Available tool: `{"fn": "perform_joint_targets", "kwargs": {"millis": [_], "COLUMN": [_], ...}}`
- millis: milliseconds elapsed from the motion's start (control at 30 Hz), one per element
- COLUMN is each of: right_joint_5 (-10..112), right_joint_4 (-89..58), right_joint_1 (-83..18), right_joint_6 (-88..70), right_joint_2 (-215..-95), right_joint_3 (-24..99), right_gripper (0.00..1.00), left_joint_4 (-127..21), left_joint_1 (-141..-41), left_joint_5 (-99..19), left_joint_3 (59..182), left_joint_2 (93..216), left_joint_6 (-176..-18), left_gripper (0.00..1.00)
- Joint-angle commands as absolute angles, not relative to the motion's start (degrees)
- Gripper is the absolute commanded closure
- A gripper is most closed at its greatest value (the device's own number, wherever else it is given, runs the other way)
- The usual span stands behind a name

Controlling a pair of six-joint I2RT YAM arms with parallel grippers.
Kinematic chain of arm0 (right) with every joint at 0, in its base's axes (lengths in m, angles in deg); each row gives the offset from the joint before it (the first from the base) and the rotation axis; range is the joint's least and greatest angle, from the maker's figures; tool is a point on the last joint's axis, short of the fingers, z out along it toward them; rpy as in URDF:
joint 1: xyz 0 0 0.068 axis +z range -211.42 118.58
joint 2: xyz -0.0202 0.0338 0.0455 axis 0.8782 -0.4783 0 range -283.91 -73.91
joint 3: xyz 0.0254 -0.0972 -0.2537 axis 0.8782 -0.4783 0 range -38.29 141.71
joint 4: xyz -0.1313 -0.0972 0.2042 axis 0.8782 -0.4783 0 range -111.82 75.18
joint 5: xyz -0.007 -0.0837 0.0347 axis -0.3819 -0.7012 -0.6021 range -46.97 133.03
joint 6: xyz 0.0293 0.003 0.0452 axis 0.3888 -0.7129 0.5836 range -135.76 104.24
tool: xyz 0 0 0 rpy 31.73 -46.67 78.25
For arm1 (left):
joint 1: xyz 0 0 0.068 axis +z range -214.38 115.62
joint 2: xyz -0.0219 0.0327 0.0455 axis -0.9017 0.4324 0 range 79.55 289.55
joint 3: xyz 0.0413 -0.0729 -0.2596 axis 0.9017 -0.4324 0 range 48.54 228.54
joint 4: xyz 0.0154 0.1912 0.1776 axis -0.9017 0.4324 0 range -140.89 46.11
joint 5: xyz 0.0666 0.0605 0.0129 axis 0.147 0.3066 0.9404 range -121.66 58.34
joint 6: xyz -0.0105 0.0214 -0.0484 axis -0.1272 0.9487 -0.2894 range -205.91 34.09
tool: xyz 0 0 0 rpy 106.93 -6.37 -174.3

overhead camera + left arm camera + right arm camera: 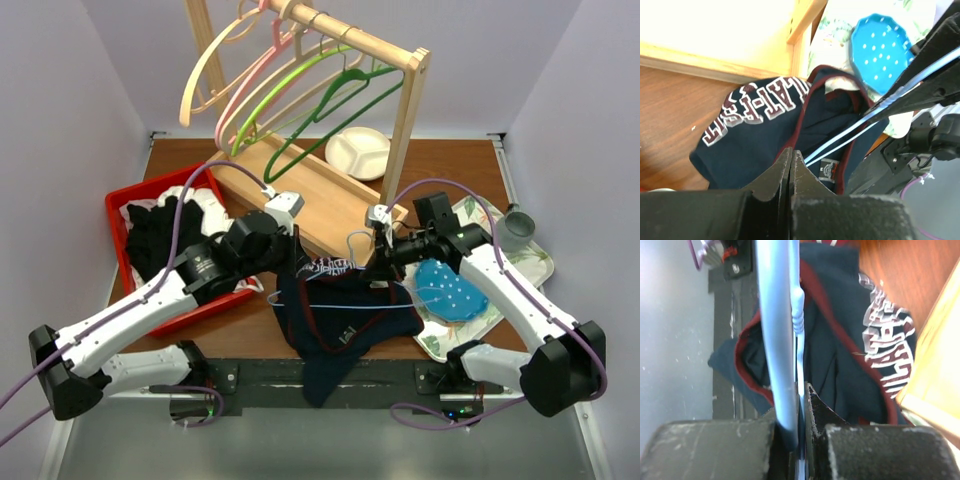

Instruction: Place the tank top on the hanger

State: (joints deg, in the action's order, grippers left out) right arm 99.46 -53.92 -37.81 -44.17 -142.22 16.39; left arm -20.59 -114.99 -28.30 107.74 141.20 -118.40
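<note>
Between the fingers of our right gripper (799,390), clamped tight, runs the light-blue hanger (774,315); just beyond them it passes into the tank top (840,355). Our left gripper (791,156) pinches the navy fabric. We judge threading partway, straps not yet seated.

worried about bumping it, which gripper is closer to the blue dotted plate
Right. The right gripper, clamped on the hanger, sits just beside the blue dotted plate; the left gripper is across the tank top from it.
</note>
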Motion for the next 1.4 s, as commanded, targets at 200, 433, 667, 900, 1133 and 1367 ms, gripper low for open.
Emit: {"fn": "perform_joint_targets", "kwargs": {"millis": [200,433,667,900,1133,1367], "right_joint_5": [110.09,110.53,112.2,112.9,113.52,113.78], "right_joint_4": [-49.09,-69.1,-84.07,-87.42,-87.51,-85.06], "right_joint_1": [-37.69,-38.13,-38.22,-37.96,-38.05,-38.05], "right_joint_6": [-41.68,-64.9,-79.03,-82.47,-83.17,-81.07], "right_joint_2": [-142.38,-144.56,-149.32,-151.08,-150.64,-149.94], "right_joint_3": [17.7,27.17,31.58,34.22,33.61,32.03], "right_gripper": [1.0,1.0,1.0,1.0,1.0,1.0], "left_joint_4": [-23.65,-16.27,-19.59,-26.62,-26.72,-26.28], "left_joint_1": [-114.3,-114.3,-114.3,-114.3,-114.3,-114.3], "left_joint_5": [-32.09,-43.6,-59.58,-70.85,-69.72,-69.9], "left_joint_3": [110.58,113.49,108.14,105.49,106.9,106.29], "left_joint_2": [137.39,131.24,126.57,135.61,144.14,146.7], "left_joint_6": [-115.72,-89.38,-78.44,-80.46,-83.17,-85.47], "left_gripper": [0.96,0.19,0.13,0.18,0.4,1.0]}}
